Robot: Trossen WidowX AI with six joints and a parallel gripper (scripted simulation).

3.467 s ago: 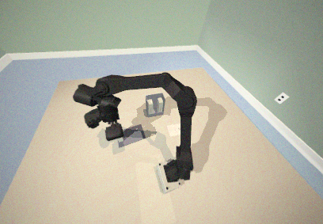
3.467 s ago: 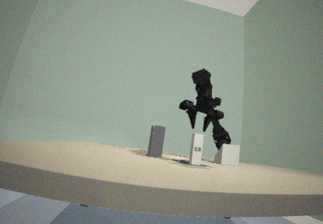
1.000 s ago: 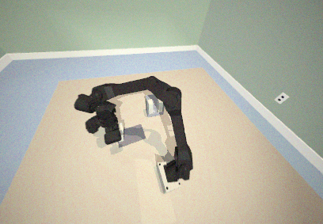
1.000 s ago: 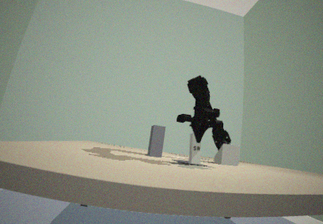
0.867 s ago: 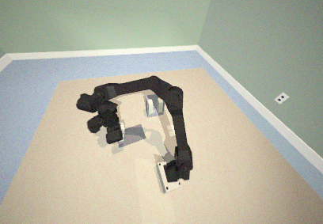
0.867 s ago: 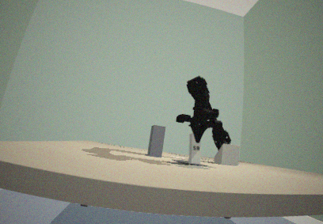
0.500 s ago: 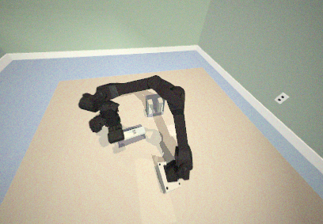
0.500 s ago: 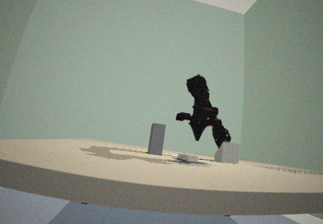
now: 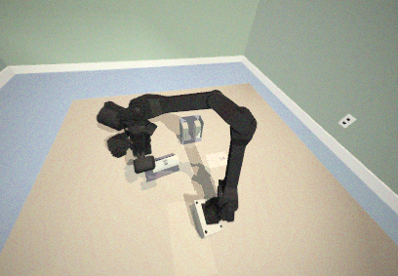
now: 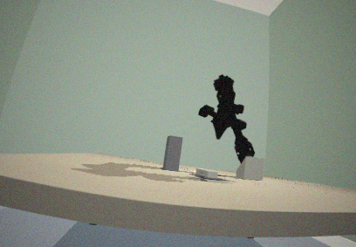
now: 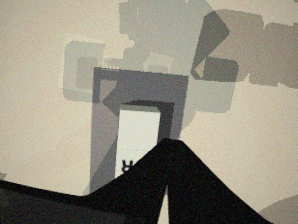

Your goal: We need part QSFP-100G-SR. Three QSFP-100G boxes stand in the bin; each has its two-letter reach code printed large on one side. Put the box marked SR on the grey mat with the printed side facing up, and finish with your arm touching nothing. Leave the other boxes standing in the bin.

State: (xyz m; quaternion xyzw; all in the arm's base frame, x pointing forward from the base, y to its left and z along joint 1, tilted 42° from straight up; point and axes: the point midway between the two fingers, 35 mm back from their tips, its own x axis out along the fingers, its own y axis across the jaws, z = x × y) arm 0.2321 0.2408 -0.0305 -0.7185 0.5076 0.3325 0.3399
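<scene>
Box (image 9: 167, 162) (image 10: 207, 173) (image 11: 137, 140) lies print-up on grey mat (image 9: 162, 174) (image 11: 106, 130), "R" legible, beneath tool (image 9: 142, 152) (image 10: 218, 138) (image 11: 170, 148), tips pressed together.

Relative to the grey mat (image 9: 155, 177) (image 11: 105, 130), a white box with black print (image 9: 168, 162) (image 11: 139, 132) is seen on it, a tan table top (image 9: 122, 221) (image 10: 131, 189) (image 11: 40, 135) beneath it, and plain green walls (image 9: 122, 17) (image 10: 131, 67) and blue flooring (image 9: 44, 85) (image 10: 144, 235) beyond it.
</scene>
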